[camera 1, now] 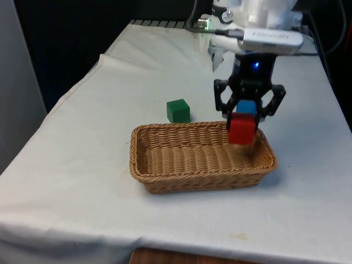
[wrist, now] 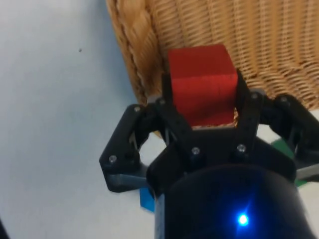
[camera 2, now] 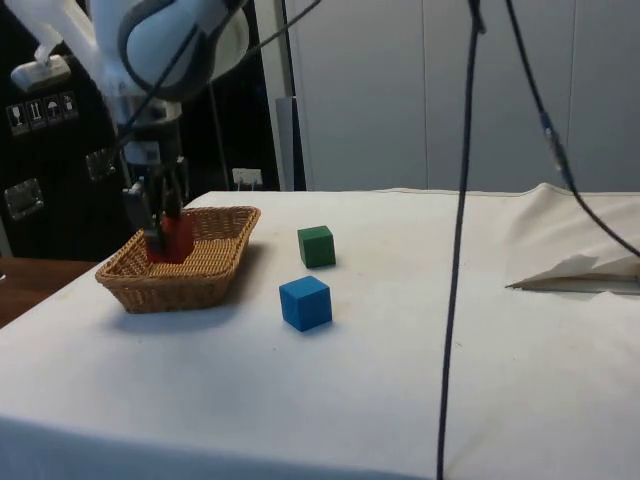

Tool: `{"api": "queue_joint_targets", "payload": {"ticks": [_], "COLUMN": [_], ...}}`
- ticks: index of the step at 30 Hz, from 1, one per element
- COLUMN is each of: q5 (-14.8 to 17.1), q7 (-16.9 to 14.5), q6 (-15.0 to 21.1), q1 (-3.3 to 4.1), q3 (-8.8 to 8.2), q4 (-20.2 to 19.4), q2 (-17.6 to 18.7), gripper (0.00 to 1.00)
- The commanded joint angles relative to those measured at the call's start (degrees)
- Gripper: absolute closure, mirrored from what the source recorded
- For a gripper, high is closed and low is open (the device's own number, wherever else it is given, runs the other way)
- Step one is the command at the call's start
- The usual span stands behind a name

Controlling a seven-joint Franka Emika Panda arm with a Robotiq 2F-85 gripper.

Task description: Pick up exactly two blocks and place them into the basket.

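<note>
white cloth (rumpled far edge), dark cabinets, hanging cables

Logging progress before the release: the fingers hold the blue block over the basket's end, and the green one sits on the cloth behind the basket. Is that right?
Not quite: the gripper holds the red block, as the front view shows. The blue block lies on the cloth. The rest stands: the held block hangs over the basket end, and the green block sits behind it.
</note>
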Motion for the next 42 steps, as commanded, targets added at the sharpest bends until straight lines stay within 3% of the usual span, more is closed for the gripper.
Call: {"api": "queue_joint_targets", "payload": {"ticks": [1,6,7,8,10,14,16,17,38,40,42], "q5": [0.57,1.49,1.15,1.66,2.29,2.98,2.69,2.92,2.58,2.58,2.58], "q7": [-0.86,-2.35,-1.89,-2.64,-3.38,-3.9,-3.5,-3.9,-3.55,-3.55,-3.55], "q6": [0.11,0.69,0.57,0.8,1.09,0.92,0.92,0.63,-1.15,-1.2,-1.2], "q1": [-0.63,-1.09,-0.63,-1.2,-1.49,-1.49,-1.15,-1.43,-1.03,-1.03,-1.03], "q3": [0.4,0.06,-0.46,0.06,0.11,0.0,-0.46,-0.11,-0.97,-0.97,-0.97], "q4": [0.74,3.55,3.21,4.07,5.56,7.51,7.96,8.82,9.11,9.17,9.22], "q2": [0.8,4.18,3.95,4.81,6.59,8.65,9.11,9.68,7.73,7.73,7.73], "gripper": [0.98,0.98,0.98,0.98,0.98,0.98,0.98,0.98,0.98,0.92,0.74]}}
